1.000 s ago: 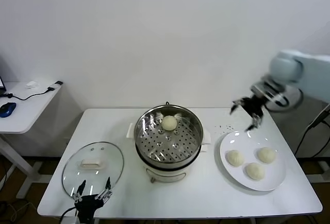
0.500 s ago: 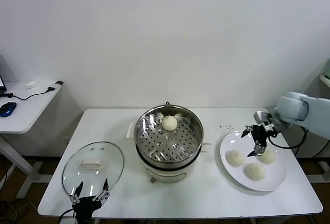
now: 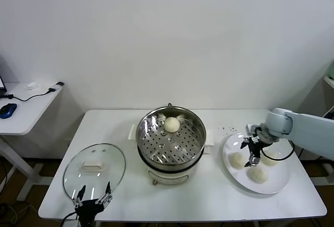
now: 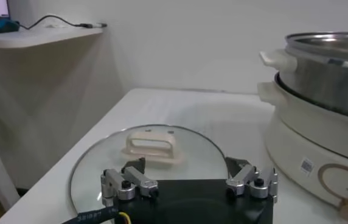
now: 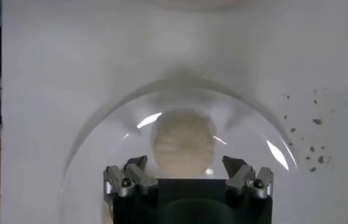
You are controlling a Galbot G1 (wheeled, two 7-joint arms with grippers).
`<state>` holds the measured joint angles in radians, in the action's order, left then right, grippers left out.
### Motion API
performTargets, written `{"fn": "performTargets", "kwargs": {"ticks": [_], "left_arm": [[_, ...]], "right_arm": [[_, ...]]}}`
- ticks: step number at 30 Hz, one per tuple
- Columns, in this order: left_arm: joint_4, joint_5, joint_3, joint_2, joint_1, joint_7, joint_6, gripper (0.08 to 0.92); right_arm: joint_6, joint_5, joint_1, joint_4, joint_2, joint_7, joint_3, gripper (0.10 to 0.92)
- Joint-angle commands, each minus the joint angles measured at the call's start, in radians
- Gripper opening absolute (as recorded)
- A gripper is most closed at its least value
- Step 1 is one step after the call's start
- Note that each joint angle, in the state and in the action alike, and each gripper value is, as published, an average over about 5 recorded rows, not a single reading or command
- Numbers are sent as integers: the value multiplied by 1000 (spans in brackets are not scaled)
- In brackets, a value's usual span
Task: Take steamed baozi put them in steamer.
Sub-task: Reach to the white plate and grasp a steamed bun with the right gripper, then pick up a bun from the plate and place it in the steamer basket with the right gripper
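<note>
R gripper (image 3: 252, 151) (open) over baozi (image 5: 183, 143)

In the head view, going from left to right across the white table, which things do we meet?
Round glass lid with white knob → shiny stainless-steel steamer → flat white plate bearing cream-white round baozi, with the right tool above it.

The right claw (image 3: 252, 151) partly hides one plate (image 3: 282, 177) baozi (image 3: 268, 158).
</note>
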<state>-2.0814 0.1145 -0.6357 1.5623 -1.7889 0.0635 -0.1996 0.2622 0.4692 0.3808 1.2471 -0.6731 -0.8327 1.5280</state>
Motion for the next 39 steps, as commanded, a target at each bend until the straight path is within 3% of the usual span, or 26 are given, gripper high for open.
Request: {"fn": "performTargets", "kwargs": {"ticks": [1, 7, 15, 21, 26, 32, 39], "left_arm": [[8, 0, 4, -5, 2, -1, -2, 823], [6, -1, 9, -6, 2, 0, -2, 823], [-5, -5, 11, -5, -9, 1, 1, 823], [-12, -7, 14, -4, -16, 3, 5, 823], [-17, -6, 13, -8, -19, 1, 6, 823], [-16, -10, 15, -14, -15, 0, 7, 823], [-17, -24, 24, -19, -13, -3, 10, 823]], "right_arm": [[21, -20, -67, -35, -34, 11, -41, 823], [23, -38, -71, -33, -36, 19, -41, 811], [22, -53, -55, -16, -30, 18, -48, 640], [10, -21, 77, 55, 13, -12, 5, 605], [-17, 104, 394, 128, 27, -71, 170, 602], [2, 361, 768, 246, -78, -115, 320, 602], [121, 594, 833, 373, -264, -7, 217, 609]]}}
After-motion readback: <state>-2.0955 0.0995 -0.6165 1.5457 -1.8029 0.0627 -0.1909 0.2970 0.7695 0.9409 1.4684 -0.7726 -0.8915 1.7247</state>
